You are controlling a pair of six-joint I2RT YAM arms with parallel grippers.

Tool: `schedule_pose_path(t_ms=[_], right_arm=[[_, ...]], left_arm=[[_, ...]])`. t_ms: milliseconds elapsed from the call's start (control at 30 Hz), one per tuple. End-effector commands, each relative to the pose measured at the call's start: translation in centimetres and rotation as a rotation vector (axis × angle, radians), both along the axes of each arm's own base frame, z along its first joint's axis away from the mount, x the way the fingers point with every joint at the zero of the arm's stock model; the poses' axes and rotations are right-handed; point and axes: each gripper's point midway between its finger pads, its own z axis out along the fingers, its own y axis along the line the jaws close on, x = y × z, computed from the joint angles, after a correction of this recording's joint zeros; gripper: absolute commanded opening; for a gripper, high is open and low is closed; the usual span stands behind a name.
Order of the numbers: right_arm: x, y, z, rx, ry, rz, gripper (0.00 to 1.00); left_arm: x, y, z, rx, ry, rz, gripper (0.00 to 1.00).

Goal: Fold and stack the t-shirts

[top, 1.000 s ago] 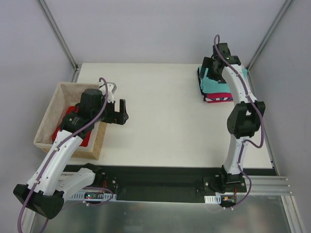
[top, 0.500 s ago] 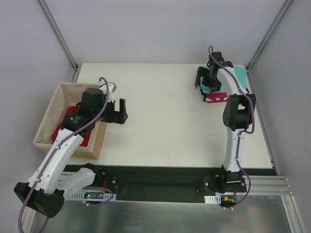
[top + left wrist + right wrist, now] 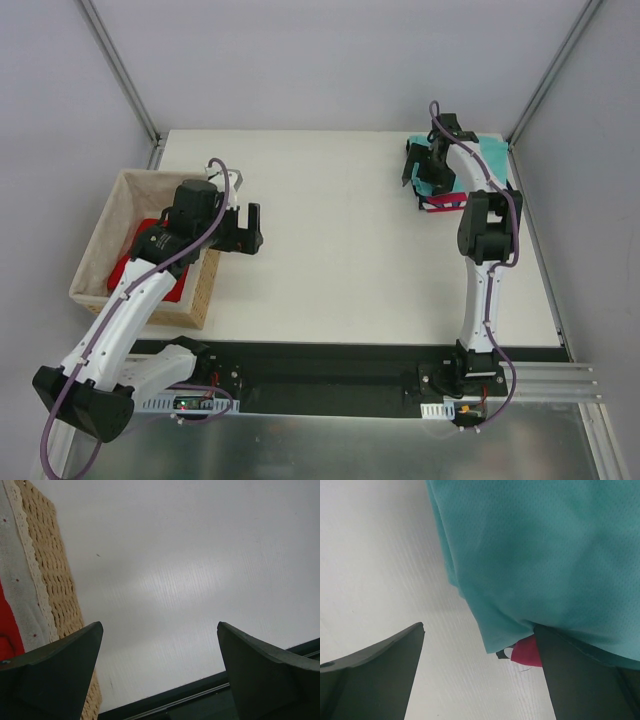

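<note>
Left gripper: jaws spread wide, nothing between them. It hangs over the white table, just beside the right wall of the woven wicker basket with beige lining. The plain bright red cloth t-shirt lies inside the basket, left of the fingers and apart from them.

Right gripper: jaws spread wide, no grasp. It is at the table's far right corner, over the stack of folded shirts. The folded teal t-shirt lies on top, its corner reaching in between the fingers. The magenta-pink folded t-shirt peeks out beneath it, beside the right-hand finger. Contact between finger and cloth: cannot tell.
</note>
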Motion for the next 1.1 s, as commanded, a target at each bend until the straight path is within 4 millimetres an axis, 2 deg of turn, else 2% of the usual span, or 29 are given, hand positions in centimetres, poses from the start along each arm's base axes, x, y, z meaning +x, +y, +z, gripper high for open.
schedule_pose_path(t_ms=[0,33,267,433,467,500,633,800,967,1033,1067], right_arm=[[-0.1,-1.1,-2.5,-0.007,0.052,-0.020,0.97],[-0.3,-1.0,-2.8,0.006,0.066,-0.020,0.96],[1.4,-3.1,-2.0,0.016,0.041,-0.070,0.97],[2.8,-3.3,-1.9,0.059,0.016,-0.085,0.97],[3.0,-4.6,-1.9,0.065,0.010,-0.110,0.97],[3.2,-4.7,-2.2,0.067,0.014,-0.112,0.97],[4.5,-5.4,-1.8,0.112,-0.017,-0.142,0.96],[5.8,-7.1,-1.3,0.150,-0.064,-0.207,0.97],[6.0,-7.9,-1.1,0.166,-0.074,-0.225,0.97],[5.8,-7.6,-0.6,0.175,-0.081,-0.216,0.97],[5.7,-7.4,1.6,0.180,-0.115,-0.210,0.97]], left_arm=[[0.8,0.1,1.0,0.026,-0.040,-0.001,0.99],[0.9,0.0,0.9,0.027,-0.035,0.000,0.99],[1.1,0.1,0.8,0.036,-0.027,0.002,0.99],[1.3,0.0,0.7,0.041,-0.019,0.003,0.99],[1.4,0.0,0.7,0.042,-0.018,0.004,0.99],[1.4,0.0,0.8,0.042,-0.018,0.002,0.99],[1.6,0.0,0.6,0.052,-0.010,0.006,0.99],[1.8,0.1,0.5,0.061,-0.002,0.012,0.99],[2.0,0.1,0.3,0.067,0.004,0.015,0.99],[1.9,0.1,0.4,0.064,0.003,0.015,0.99],[2.0,0.0,0.6,0.058,-0.001,0.015,0.99]])
